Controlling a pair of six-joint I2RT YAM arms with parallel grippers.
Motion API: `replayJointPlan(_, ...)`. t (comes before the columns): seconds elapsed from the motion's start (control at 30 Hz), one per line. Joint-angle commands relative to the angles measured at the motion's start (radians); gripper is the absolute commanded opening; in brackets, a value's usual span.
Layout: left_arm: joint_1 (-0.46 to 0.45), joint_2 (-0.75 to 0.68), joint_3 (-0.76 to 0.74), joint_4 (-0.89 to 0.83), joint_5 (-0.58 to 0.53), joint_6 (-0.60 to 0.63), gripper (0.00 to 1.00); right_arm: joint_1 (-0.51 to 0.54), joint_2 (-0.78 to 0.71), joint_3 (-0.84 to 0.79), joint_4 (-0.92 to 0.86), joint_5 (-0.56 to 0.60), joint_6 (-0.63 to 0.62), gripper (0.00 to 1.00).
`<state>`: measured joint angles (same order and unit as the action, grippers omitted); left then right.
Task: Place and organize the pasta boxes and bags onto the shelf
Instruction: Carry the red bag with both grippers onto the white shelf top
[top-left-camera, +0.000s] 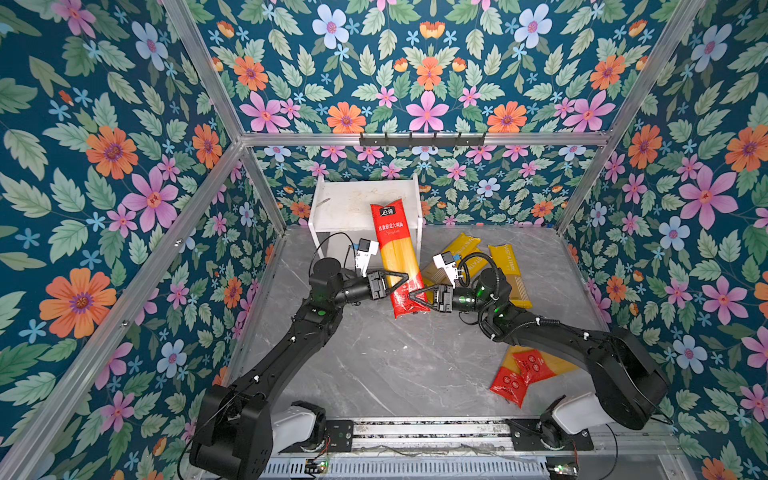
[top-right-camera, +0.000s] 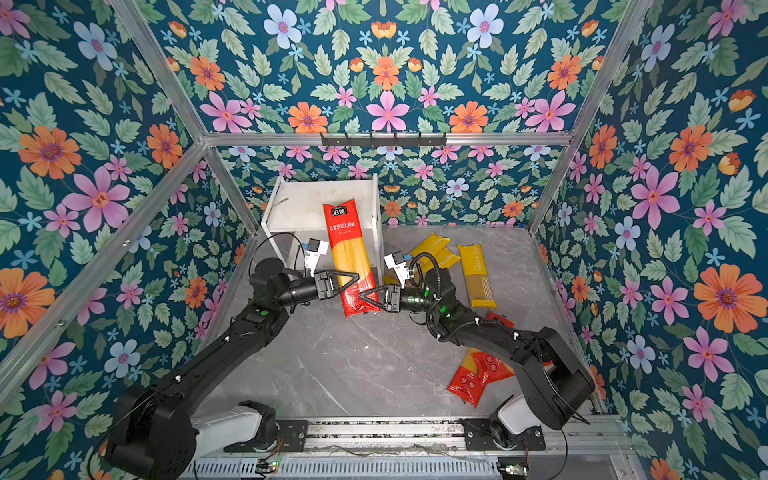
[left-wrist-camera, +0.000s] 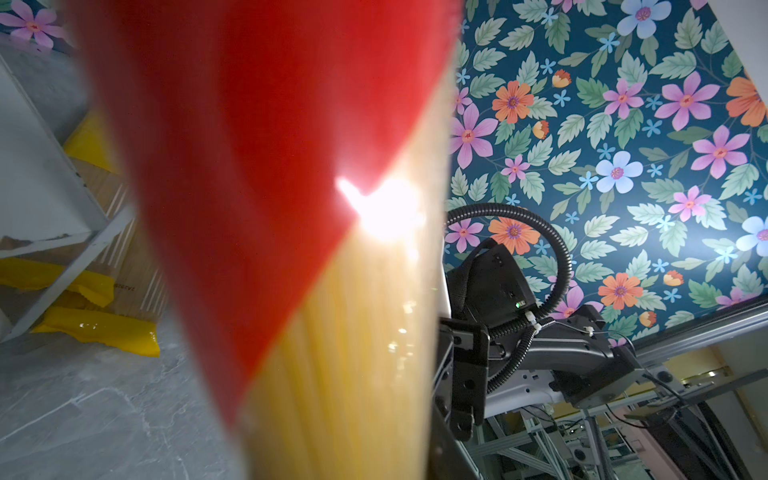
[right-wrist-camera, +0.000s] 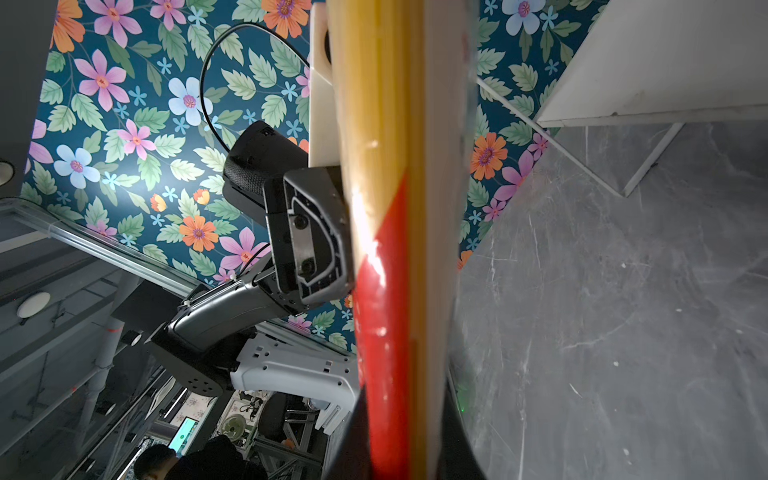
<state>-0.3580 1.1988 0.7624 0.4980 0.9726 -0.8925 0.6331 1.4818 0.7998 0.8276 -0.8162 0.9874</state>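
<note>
Premises assessed as a robotics laboratory test cell. The work area was a booth of aluminium framing (top-left-camera: 424, 139) clad in floral-print panels (top-left-camera: 415, 62) around a grey marble-look tabletop (top-left-camera: 374, 365). Two black robot arms (top-left-camera: 291, 349) stood on a slotted metal rail (top-left-camera: 428, 430) along the tabletop's near edge, with an exposed circuit board (top-left-camera: 316, 464) below it. Household goods amounted to pasta packs (top-left-camera: 509, 266) and a small white shelf (top-left-camera: 353, 208) at the far edge. Beyond the booth, the wrist views showed further metal frames (left-wrist-camera: 519, 440), a lit screen (right-wrist-camera: 183, 436) and a person's head (right-wrist-camera: 158, 459) — a working lab floor.
</note>
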Motion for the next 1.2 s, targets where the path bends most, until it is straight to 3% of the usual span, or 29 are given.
replayJointPlan(0.0,0.013,-0.020,-0.004,0.158,-0.001,-0.038,0.45,-0.002,-0.024,0.014,-0.001,0.094,0.007,0.04)
replayJointPlan(0.13,0.044,-0.063,-0.031,0.163,-0.028,-0.065,0.61,-0.001,-0.035,0.084,-0.094,0.143,0.002,0.00)
replayJointPlan(0.4,0.147,-0.180,-0.081,0.111,-0.080,-0.141,0.82,0.000,0.012,0.319,-0.313,0.264,0.066,0.00)
replayJointPlan(0.63,0.265,-0.249,-0.030,-0.043,-0.112,-0.154,0.87,0.021,0.163,0.595,-0.460,0.322,0.131,0.00)
replayJointPlan(0.77,0.396,-0.256,0.004,-0.156,-0.112,-0.203,0.88,0.047,0.269,0.731,-0.510,0.366,0.171,0.00)
replayJointPlan(0.93,0.558,-0.273,-0.007,-0.136,-0.068,-0.302,0.89,0.081,0.373,0.888,-0.565,0.384,0.215,0.00)
replayJointPlan(1.17,0.605,-0.274,0.005,-0.100,-0.048,-0.343,0.90,0.143,0.513,1.064,-0.629,0.397,0.284,0.00)
